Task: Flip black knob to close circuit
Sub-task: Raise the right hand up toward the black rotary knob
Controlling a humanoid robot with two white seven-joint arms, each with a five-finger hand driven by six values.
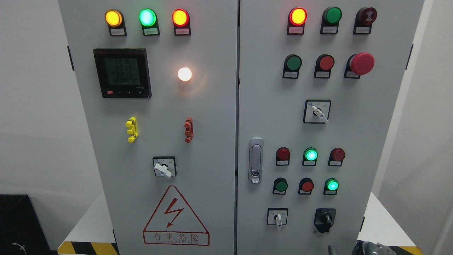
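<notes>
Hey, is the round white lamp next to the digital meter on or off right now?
On. The white lamp glows bright and casts a warm halo on the grey cabinet door, right of the digital meter.

We see the black knob low on the right-hand door of the grey cabinet — near its bottom edge, in the lowest row of controls. It is a rotary selector on a black base, its lever pointing roughly upward, tilted slightly — nothing touches it.
</notes>
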